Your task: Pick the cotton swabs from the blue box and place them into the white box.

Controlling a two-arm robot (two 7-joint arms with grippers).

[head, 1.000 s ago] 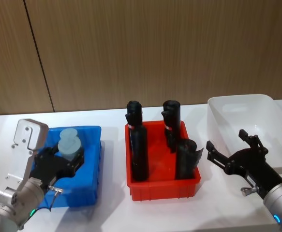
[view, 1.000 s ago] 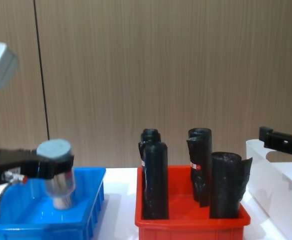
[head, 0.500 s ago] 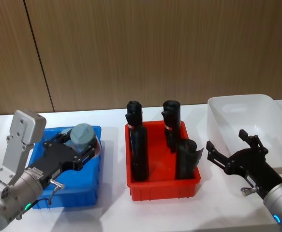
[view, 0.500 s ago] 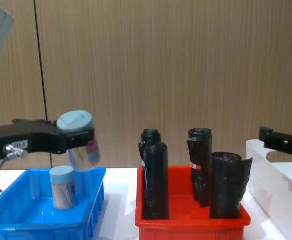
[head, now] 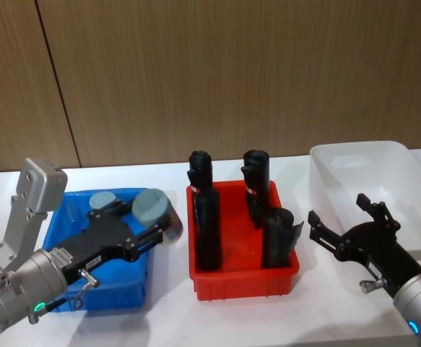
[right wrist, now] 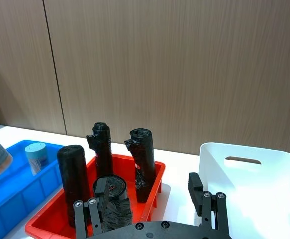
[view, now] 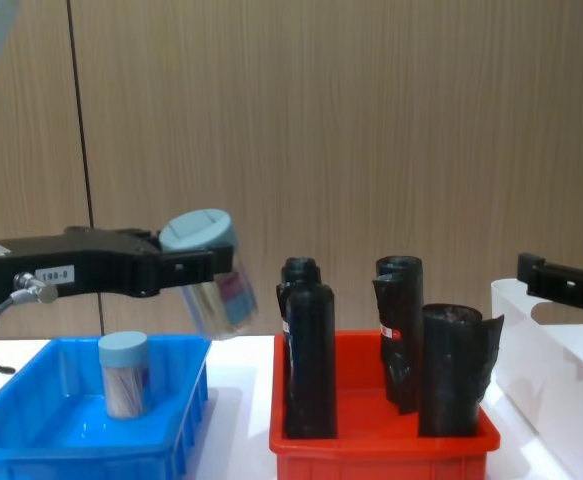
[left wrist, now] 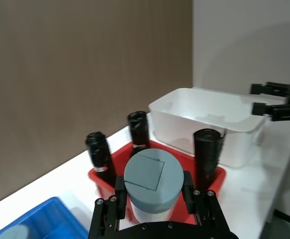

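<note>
**A:** We start with the white box (head: 362, 170) far right, then the red bin (head: 242, 282) in the middle, black rolls (head: 208, 231) standing in it.

**B:** And the blue box (head: 123, 293) on our left. Our left gripper (head: 149, 223) hangs over its right rim, fingers clamped on a cotton swab jar (view: 211, 280), tilted and lifted clear of the box, near the red bin.

**A:** Our right gripper (head: 336, 210) hovers in front of the white box, fingers spread wide, nothing between them.

**B:** A second jar (view: 124, 373) stands upright inside the blue box, pale blue lid up.
</note>
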